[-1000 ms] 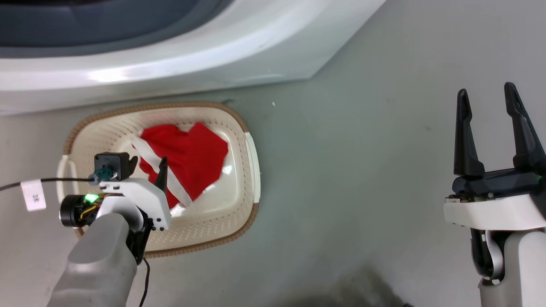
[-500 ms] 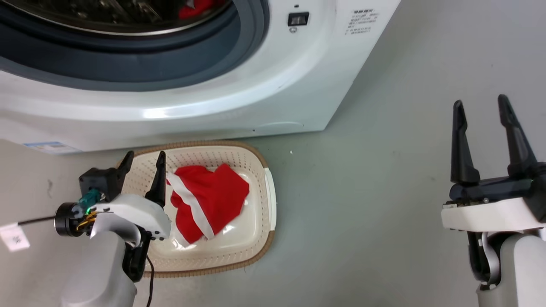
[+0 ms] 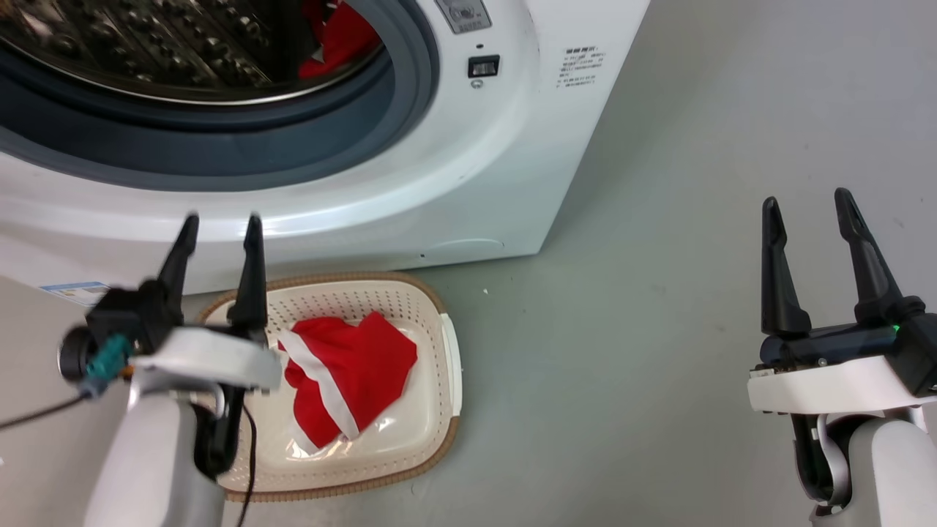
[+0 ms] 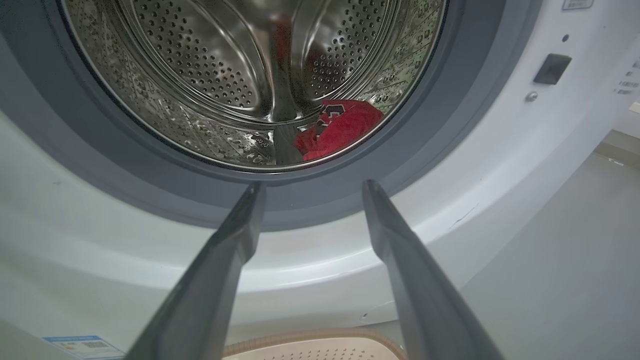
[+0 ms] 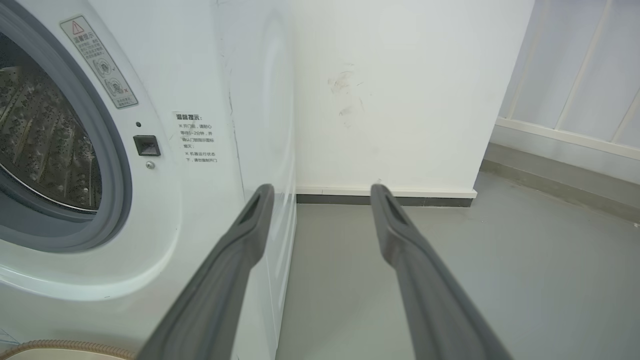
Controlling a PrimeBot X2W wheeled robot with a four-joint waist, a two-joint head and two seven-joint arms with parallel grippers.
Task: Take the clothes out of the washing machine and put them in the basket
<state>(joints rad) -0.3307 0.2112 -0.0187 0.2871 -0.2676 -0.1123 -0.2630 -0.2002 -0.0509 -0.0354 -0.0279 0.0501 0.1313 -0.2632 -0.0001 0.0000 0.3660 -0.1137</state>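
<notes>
A red garment with a white stripe (image 3: 345,375) lies in the cream basket (image 3: 432,432) on the floor before the white washing machine (image 3: 439,183). Another red garment (image 3: 338,40) rests low inside the steel drum, also seen in the left wrist view as a red heap (image 4: 340,129) at the drum's lower right. My left gripper (image 3: 219,228) is open and empty, above the basket's left end, fingers pointing at the porthole (image 4: 310,210). My right gripper (image 3: 805,212) stands open and empty over bare floor at the right, beside the machine's corner (image 5: 320,192).
The basket's brown rim (image 4: 310,336) peeks in under the left fingers. A white wall (image 5: 400,90) with a skirting board stands to the right of the machine. Grey floor (image 3: 622,329) spreads between the basket and my right arm.
The head camera has tilted up, bringing the drum and its red garment into view. My left gripper has risen from inside the basket to point at the porthole.
</notes>
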